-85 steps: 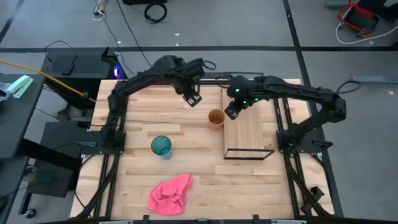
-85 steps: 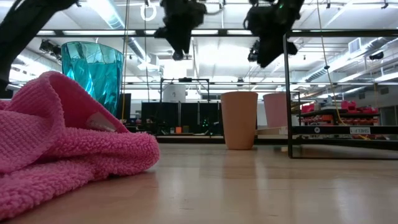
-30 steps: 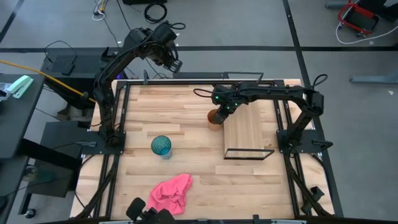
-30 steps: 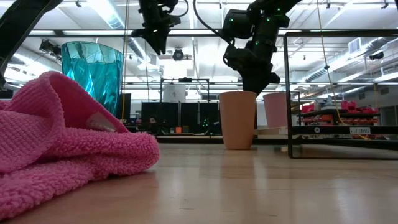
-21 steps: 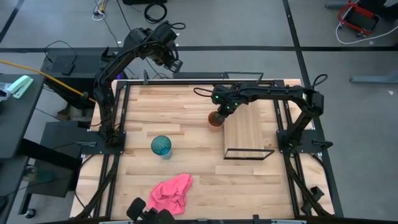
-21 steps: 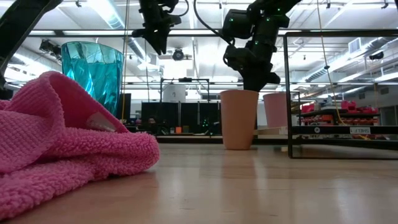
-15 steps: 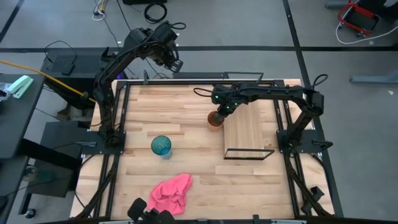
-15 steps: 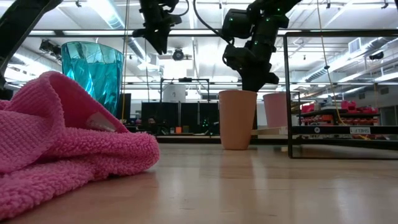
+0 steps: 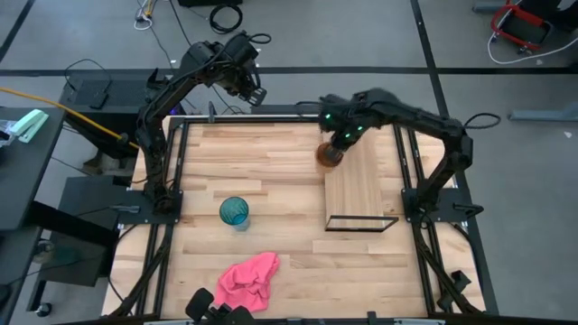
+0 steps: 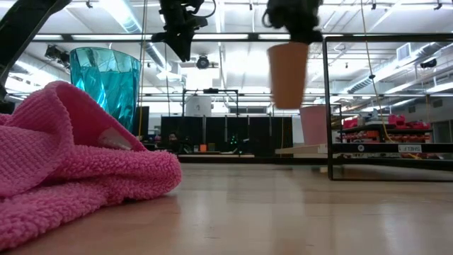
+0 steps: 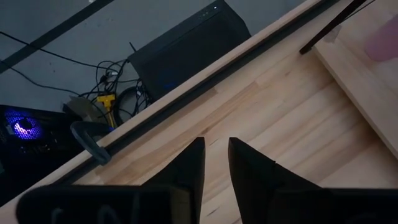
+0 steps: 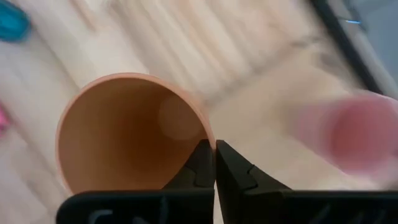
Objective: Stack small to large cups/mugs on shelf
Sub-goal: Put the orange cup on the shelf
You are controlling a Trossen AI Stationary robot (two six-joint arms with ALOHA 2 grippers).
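The orange cup (image 10: 287, 74) hangs in the air at the shelf's left edge, with my right gripper (image 9: 336, 147) shut on it. The pink cup (image 10: 315, 126) stands upright on the pale shelf board (image 9: 361, 190); my right arm hides it in the high view. The teal cup (image 9: 234, 212) stands upright on the tabletop's left half. My left gripper (image 9: 255, 93) hangs high over the table's far left edge, its fingers (image 11: 193, 165) slightly apart with nothing between them. My right gripper pinches the orange cup's rim (image 12: 208, 142), one finger inside the cup and one outside. The fingers come from above, pointing down. The cup hangs below them, mouth up and slightly tilted, lifted clear of the table.
A pink cloth (image 9: 247, 280) lies crumpled near the table's front edge. The shelf's black wire frame (image 9: 361, 223) rises at its near end. Bare wood lies between the teal cup and the shelf.
My right gripper has risen and gone slightly to the right, over the shelf's left edge, taking the orange cup with it. The cup stood on the table a second ago and now hangs clear of it.
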